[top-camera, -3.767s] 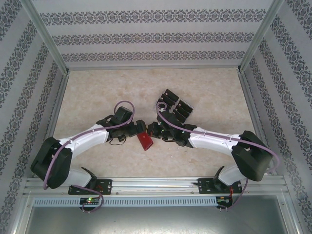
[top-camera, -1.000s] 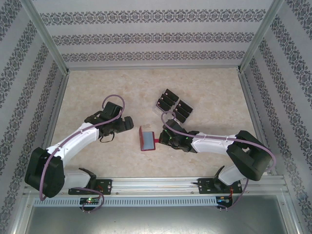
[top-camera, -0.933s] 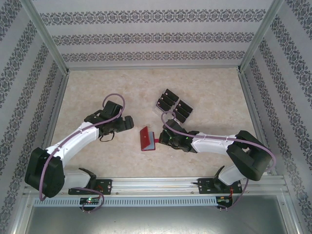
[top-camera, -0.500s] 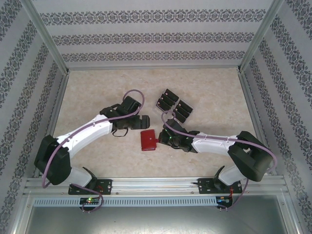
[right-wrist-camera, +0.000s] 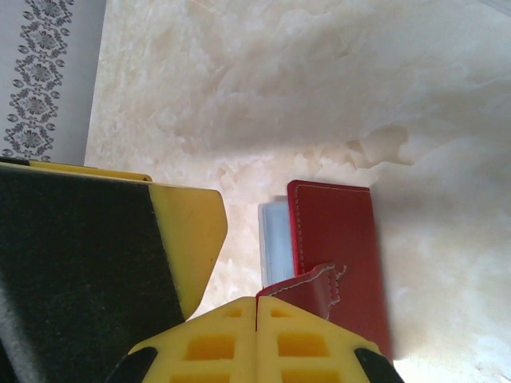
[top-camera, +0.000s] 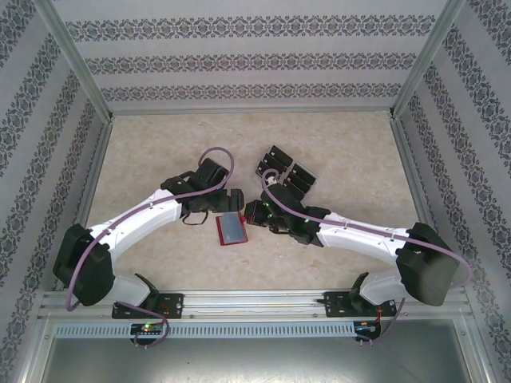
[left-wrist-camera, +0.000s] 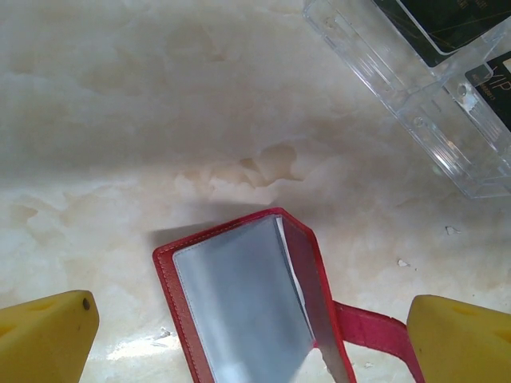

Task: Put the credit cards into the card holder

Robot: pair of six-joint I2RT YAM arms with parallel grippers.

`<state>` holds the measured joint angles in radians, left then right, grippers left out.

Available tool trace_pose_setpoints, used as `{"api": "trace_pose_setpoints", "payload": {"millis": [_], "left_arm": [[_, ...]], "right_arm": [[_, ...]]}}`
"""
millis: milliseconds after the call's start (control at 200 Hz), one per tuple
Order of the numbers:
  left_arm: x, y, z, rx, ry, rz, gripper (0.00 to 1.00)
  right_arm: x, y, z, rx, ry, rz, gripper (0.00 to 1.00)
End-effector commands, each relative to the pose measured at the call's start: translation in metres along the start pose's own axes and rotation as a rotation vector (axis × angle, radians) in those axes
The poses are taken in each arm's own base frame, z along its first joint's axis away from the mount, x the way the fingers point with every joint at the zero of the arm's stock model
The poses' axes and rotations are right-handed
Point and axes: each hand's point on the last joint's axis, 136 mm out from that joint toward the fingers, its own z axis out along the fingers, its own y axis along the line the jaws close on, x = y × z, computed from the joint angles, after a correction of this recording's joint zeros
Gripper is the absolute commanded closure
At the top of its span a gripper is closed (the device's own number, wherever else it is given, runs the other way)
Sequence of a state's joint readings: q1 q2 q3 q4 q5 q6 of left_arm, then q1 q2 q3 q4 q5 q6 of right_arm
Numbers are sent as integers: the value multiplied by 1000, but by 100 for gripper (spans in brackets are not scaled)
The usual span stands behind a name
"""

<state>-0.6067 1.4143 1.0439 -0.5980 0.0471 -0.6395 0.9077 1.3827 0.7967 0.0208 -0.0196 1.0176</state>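
The card holder (top-camera: 231, 230) is a red wallet lying open on the table, grey pockets up. In the left wrist view the card holder (left-wrist-camera: 239, 307) sits low between my yellow fingers (left-wrist-camera: 44, 335), its right flap raised. My left gripper (top-camera: 229, 199) hovers open just behind it. My right gripper (top-camera: 254, 214) is shut on the wallet's red tab (right-wrist-camera: 323, 283), and the pads (right-wrist-camera: 231, 339) meet at the tab's end. Black credit cards (top-camera: 284, 171) stand in the clear rack, and the left wrist view catches these credit cards (left-wrist-camera: 447, 24) at its top right corner.
The clear plastic tiered rack (left-wrist-camera: 415, 96) stands just behind and right of the wallet, close to both grippers. A yellow and black finger (right-wrist-camera: 112, 263), apparently the left gripper's, hangs left of the wallet. Patterned walls enclose the marbled table (top-camera: 160, 144).
The wallet lay shut and red half a second ago and now lies open, grey side up, a little further left. The right gripper has shifted up and left with the tab.
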Motion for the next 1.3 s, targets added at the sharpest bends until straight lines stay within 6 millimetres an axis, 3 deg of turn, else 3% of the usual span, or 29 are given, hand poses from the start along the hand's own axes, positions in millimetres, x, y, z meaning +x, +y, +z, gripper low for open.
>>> {"api": "trace_pose_setpoints", "payload": {"millis": [0, 195, 495, 565, 854, 1129, 1294], "left_arm": [[10, 19, -1, -51, 5, -30, 0], [29, 41, 1, -108, 15, -35, 0], [44, 59, 15, -143, 39, -73, 0], [46, 60, 18, -148, 47, -71, 0], [51, 62, 30, -159, 74, -68, 0], [34, 48, 23, -117, 33, -67, 0], [32, 50, 26, -138, 42, -53, 0]], "right_arm": [[0, 2, -1, 13, -1, -19, 100], [0, -25, -2, 83, -18, 11, 100], [3, -129, -12, 331, -60, 171, 100], [7, -143, -14, 360, -58, 183, 100], [11, -148, -10, 378, -42, 171, 100], [9, -147, -9, 375, -41, 162, 100], [12, -152, -7, 386, -37, 168, 100]]}}
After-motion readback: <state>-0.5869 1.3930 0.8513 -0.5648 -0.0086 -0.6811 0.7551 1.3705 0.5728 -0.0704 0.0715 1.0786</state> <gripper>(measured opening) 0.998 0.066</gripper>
